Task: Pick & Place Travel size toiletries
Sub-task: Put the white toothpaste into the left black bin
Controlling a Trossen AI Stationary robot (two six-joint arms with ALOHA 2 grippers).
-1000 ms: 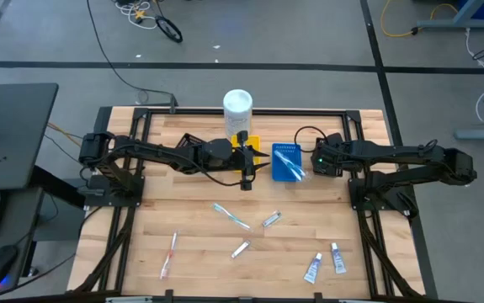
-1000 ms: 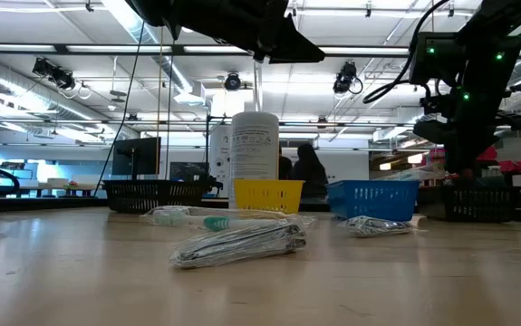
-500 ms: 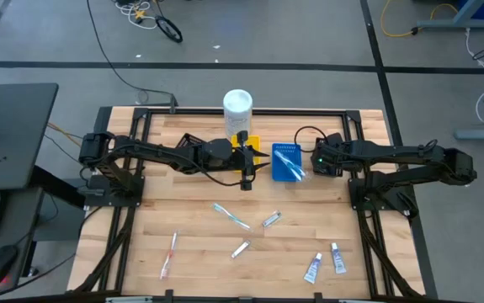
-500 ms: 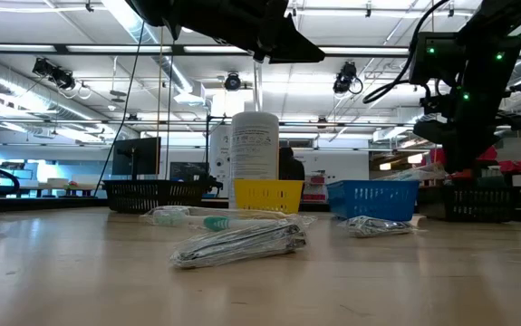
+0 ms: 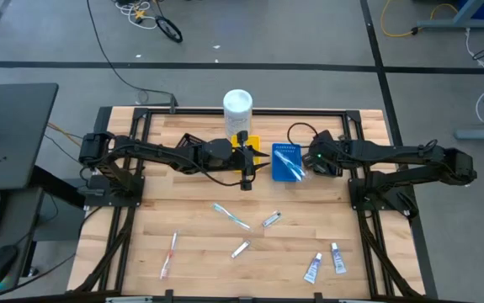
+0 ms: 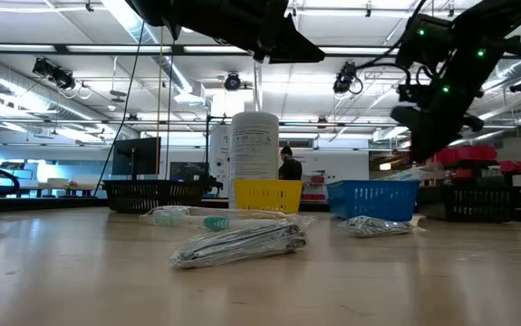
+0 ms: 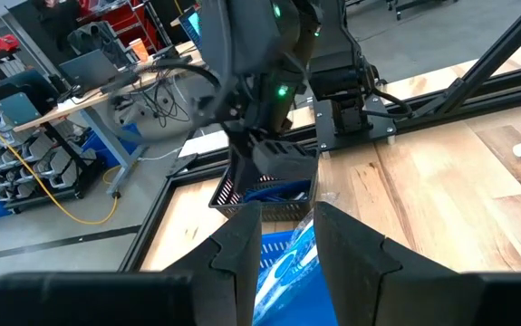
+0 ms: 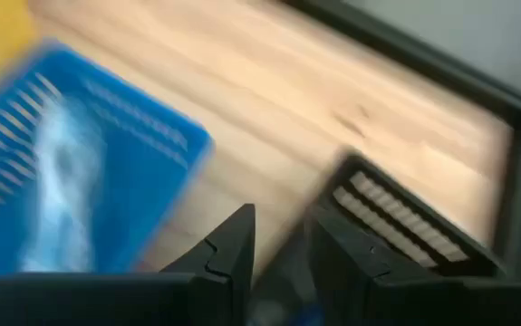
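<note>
toiletries (image 5: 242, 223) | small wrapped items | scattered flat, near table half

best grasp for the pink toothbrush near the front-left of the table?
Take the pink toothbrush at mid-handle, coming straight down from above. It lies flat on bare table, long and slim, running roughly front to back with a slight tilt, so set the fingers across its narrow width. Nothing lies close beside it.
</note>
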